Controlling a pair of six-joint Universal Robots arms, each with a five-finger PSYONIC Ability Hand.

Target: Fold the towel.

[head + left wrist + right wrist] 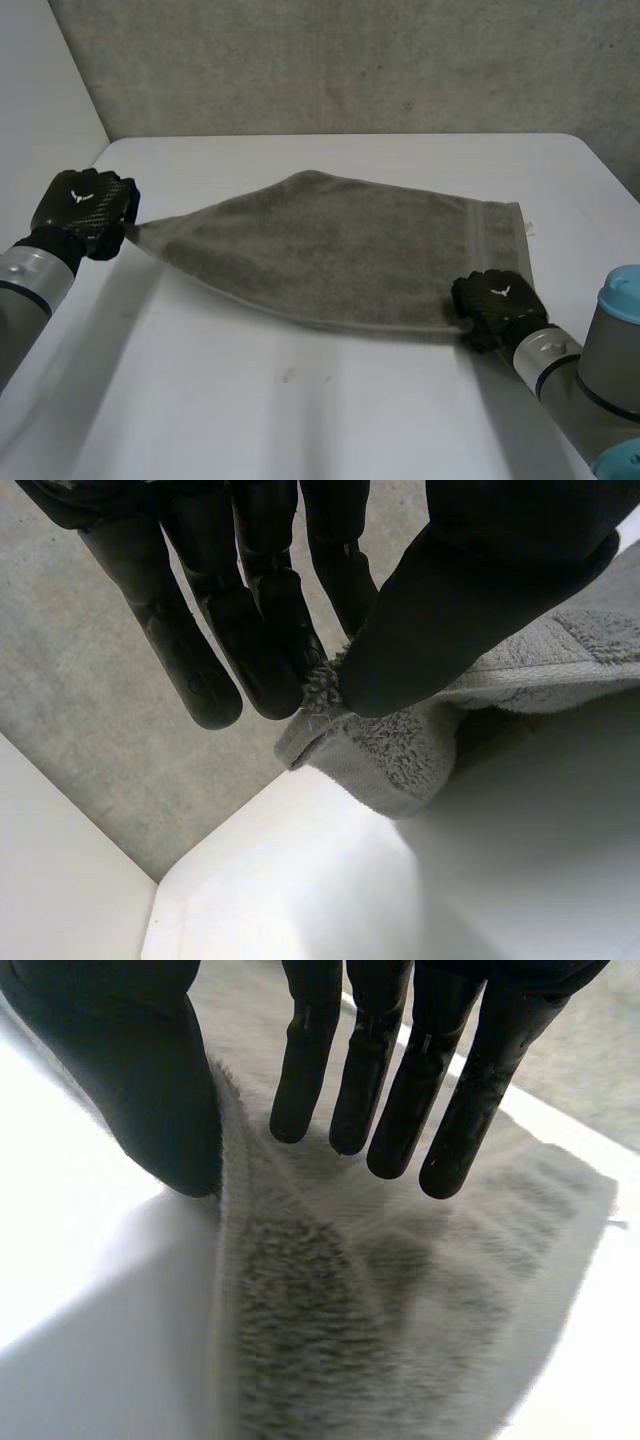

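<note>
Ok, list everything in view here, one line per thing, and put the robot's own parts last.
towel: one, grey, spread across the middle of the table, its left corner lifted by the left hand.
table: one, white, under the towel.
back wall: one, grey, behind the table.
side panel: one, white, at the table's left.
left hand: one, black, pinching the towel's left corner between thumb and fingers.
right hand: one, black, at the towel's near right corner, its edge between thumb and fingers.
left arm: one, grey, near left.
right arm: one, grey with light-blue cap, near right.
</note>
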